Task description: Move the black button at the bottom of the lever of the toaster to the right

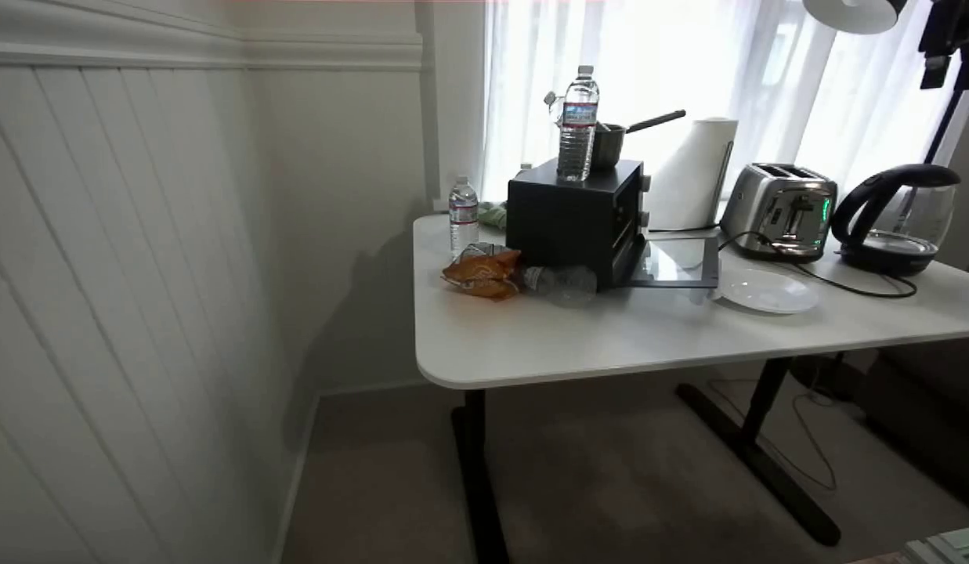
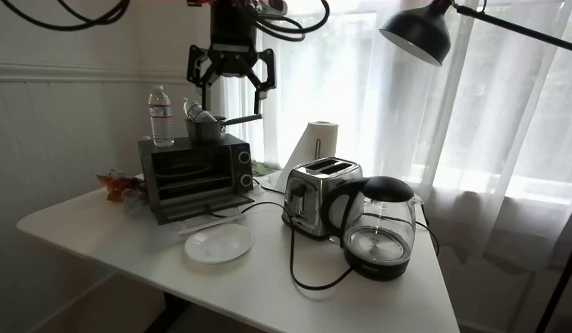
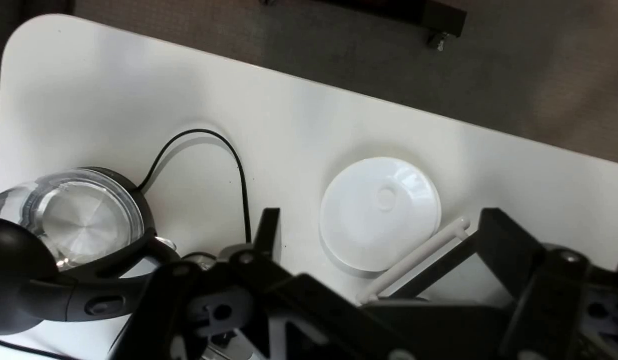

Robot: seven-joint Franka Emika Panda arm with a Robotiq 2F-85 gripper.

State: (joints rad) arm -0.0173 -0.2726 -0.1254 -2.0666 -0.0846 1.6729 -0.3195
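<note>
The shiny chrome toaster (image 2: 320, 192) stands upright on the white table in both exterior views, beside the kettle; it also shows in an exterior view (image 1: 766, 205). Its black lever knob (image 2: 298, 190) is on the narrow front face, near the top of a vertical slot. The button at the bottom of the lever is too small to make out. My gripper (image 2: 231, 101) is open and empty, high above the table and apart from the toaster. In the wrist view the open fingers (image 3: 380, 215) hang over the plate. There the toaster is mostly hidden behind the gripper.
A glass kettle (image 2: 380, 231) with a black handle stands close to the toaster, its cord looping on the table. A black toaster oven (image 2: 193, 171) has its door open and bears a pot (image 2: 206, 131) and a bottle (image 2: 161, 118). A plate (image 2: 219, 243) and paper towels (image 2: 329, 138) are nearby.
</note>
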